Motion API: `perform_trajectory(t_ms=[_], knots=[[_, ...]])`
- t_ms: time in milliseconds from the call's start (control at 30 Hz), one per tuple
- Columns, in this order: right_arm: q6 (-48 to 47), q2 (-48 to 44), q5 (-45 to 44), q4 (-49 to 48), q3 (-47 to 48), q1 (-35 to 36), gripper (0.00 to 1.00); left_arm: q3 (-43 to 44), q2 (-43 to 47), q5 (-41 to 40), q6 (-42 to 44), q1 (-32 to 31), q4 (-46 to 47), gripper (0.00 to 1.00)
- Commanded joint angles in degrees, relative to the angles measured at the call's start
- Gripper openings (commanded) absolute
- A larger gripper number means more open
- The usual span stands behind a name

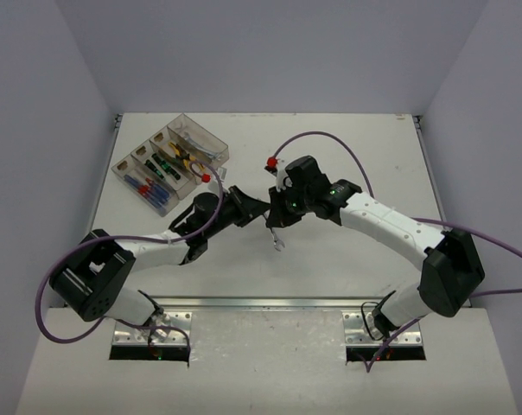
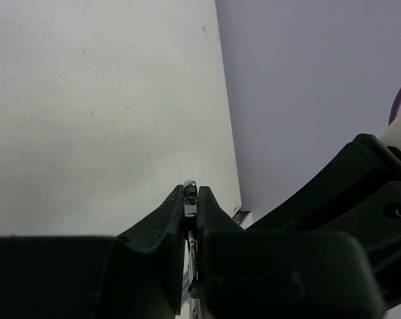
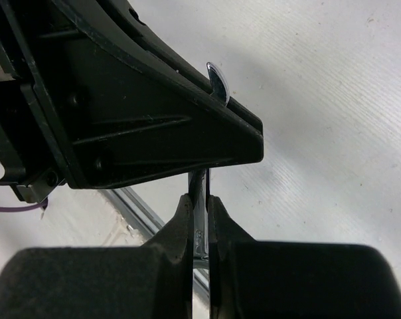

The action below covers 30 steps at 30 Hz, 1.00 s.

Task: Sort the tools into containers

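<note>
Look, the left gripper (image 2: 191,201) and the right gripper (image 3: 200,207) both pinch one silver wrench (image 1: 276,236) tight above the table (image 1: 356,156).

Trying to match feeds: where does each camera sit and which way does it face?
Top external: above, behind the bases, looking down at table, containers, left arm, right arm.
Left wrist: on the left arm, looking along the left gripper, shut on the wrench.
Right wrist: on the right arm, right gripper shut on that wrench, facing the left gripper.
Shared by all: the wrench.
</note>
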<state>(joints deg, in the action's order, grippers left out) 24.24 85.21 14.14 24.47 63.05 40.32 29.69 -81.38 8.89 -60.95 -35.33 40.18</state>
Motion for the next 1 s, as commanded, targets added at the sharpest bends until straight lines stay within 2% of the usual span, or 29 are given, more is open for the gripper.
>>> perform_trajectory(t_ms=[0,67,133,167,200,300,367,533,600,733,867,967], knots=[[1.62,-2.33,-1.61,-4.00,0.57,0.38,0.12,2.61,0.67,-0.89,0.53,-0.77,1.34,0.00],[2.41,-3.47,-3.40,-3.29,-0.26,0.34,0.45,3.77,1.43,-2.53,1.79,-0.24,-2.42,0.00],[2.94,-6.56,-8.36,-2.37,-2.81,0.35,0.86,5.82,2.12,-3.35,2.72,2.77,-8.97,0.00],[3.00,-8.90,-11.29,-1.62,-3.64,0.29,0.99,6.60,2.56,-3.32,3.07,4.80,-11.73,0.00],[3.00,-10.67,-11.57,-0.73,-4.69,0.25,0.99,6.84,2.72,-3.06,3.55,5.24,-13.95,0.00],[3.00,-16.96,-21.65,3.84,-9.08,-2.00,0.99,14.50,1.70,-5.03,7.17,14.69,-25.21,0.00],[2.72,-19.14,-23.29,5.80,-10.87,-4.73,0.99,21.33,-0.99,-7.21,8.87,19.80,-31.19,0.00],[0.28,-21.41,-23.89,5.32,-15.51,-7.18,0.99,35.80,-13.42,-9.50,9.71,29.38,-39.68,0.00],[-0.09,-22.07,-23.60,4.50,-17.09,-7.36,0.99,49.14,-21.12,-9.92,11.18,32.92,-45.70,0.00],[-0.02,-22.63,-20.89,2.18,-19.48,-7.32,0.99,70.66,-35.48,-12.58,15.17,35.19,-55.65,0.00],[-0.03,-22.99,-21.61,1.45,-20.90,-7.36,0.99,84.70,-46.94,-13.06,17.22,37.39,-59.43,0.00],[-0.25,-23.63,-21.96,1.28,-21.11,-7.32,0.99,89.70,-52.72,-12.90,17.70,37.79,-60.13,0.01]])
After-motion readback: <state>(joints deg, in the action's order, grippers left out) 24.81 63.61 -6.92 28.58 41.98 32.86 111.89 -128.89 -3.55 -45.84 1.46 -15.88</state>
